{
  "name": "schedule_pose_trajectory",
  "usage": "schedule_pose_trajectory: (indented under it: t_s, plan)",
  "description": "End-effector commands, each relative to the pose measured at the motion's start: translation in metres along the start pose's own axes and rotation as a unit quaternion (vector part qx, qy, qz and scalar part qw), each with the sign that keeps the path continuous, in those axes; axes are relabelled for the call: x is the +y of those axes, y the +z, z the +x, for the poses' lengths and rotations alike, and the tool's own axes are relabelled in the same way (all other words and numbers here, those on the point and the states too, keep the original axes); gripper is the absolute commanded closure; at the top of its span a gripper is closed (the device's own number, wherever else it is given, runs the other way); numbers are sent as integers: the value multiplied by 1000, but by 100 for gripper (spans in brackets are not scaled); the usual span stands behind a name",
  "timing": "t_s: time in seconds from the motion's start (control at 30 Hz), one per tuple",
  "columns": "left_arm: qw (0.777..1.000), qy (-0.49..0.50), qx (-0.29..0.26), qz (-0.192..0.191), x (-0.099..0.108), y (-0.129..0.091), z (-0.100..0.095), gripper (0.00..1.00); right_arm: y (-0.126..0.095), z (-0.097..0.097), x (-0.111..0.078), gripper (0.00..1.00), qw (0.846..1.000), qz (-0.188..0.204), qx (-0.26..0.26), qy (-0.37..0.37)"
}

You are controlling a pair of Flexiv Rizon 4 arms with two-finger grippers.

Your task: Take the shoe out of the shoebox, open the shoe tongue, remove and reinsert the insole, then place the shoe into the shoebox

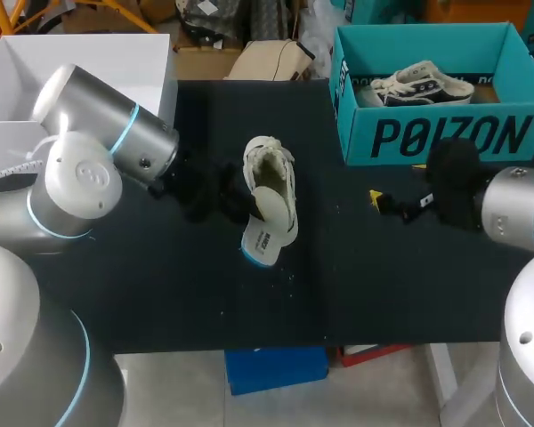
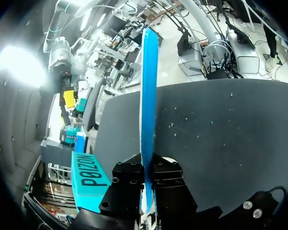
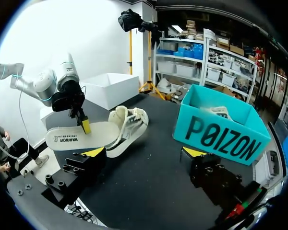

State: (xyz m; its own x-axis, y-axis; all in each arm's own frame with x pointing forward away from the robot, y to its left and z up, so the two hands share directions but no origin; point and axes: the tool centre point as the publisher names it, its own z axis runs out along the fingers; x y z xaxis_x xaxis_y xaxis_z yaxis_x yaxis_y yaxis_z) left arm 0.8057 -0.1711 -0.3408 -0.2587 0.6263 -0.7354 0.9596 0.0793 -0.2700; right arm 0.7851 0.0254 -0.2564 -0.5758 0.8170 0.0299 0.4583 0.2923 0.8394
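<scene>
In the head view, you see the shoe [image 1: 280, 169] lying on the table [image 1: 160, 285] near its middle, well apart from the teal shoebox [image 1: 445, 133] at the far right corner. That box holds a second shoe [image 1: 418, 84]. In the left wrist view, your left gripper [image 2: 144, 179] is clamped on the insole [image 2: 149, 96], seen edge-on with its blue underside. In the right wrist view, your right gripper [image 3: 144, 152] stands wide apart, gripping nothing, and the white insole reaches out from the shoe's heel.
</scene>
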Motion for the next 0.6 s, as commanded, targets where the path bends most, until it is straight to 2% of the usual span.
schedule_pose_trajectory:
  t_s: [0.03, 0.6]
  plan:
    - [1000, 1, 9, 9, 16, 10, -4, 100, 0, -1, -1, 0, 1000, 0, 2, 0]
    - [1000, 3, 22, 6, 67, 19, -9, 100, 0, -1, -1, 0, 1000, 0, 2, 0]
